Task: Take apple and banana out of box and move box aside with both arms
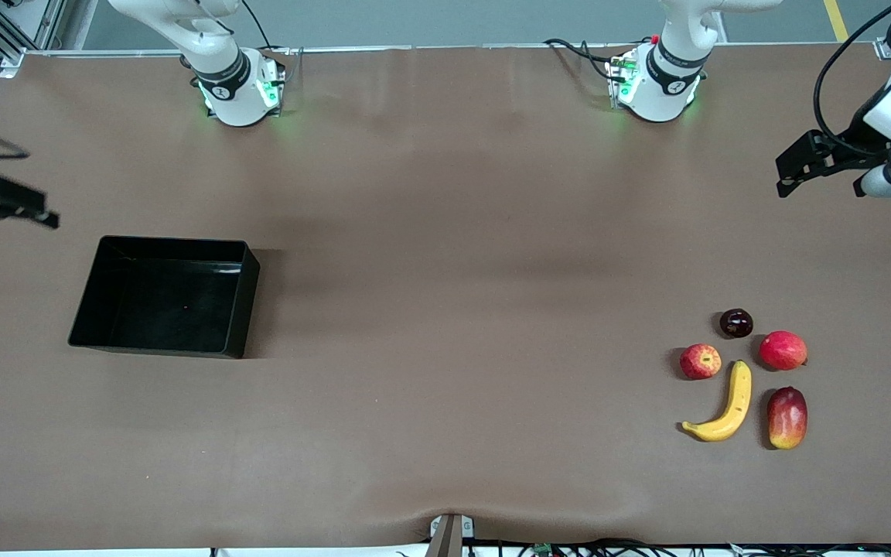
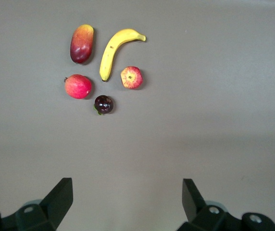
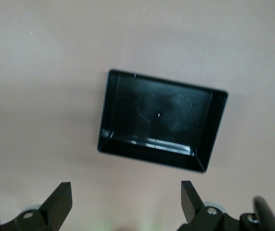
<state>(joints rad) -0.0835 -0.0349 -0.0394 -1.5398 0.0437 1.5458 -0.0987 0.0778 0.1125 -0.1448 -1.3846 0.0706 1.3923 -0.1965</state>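
- We see the right hand (image 1: 1,207) hanging in the air at the right arm's end of the brown counter (image 1: 445,232), its fingers (image 3: 60,202) spread wide and holding nothing.
- Just past it the black box (image 1: 86,305) sits flat on the counter, a glossy rectangular plastic tray with low upright walls and nothing inside; from the right wrist view (image 3: 214,125) we look straight down into it.
- The wide middle stretch of matte brown surface separates the box from the fruit.
- Toward the left arm's end, five fruits cluster together: the streaked red apple (image 1: 700,361) (image 2: 131,77), the curved yellow banana (image 1: 726,405) (image 2: 114,50) beside it and nearer the front camera, a small dark purple fruit (image 1: 735,322) (image 2: 103,104) farthest from that camera, a plain red fruit (image 1: 783,350) (image 2: 78,86), and an oblong red-yellow mango (image 1: 787,418) (image 2: 81,43).
- The left hand (image 1: 821,158) hovers over bare counter, well apart from the fruits, its fingers (image 2: 59,199) released and empty.
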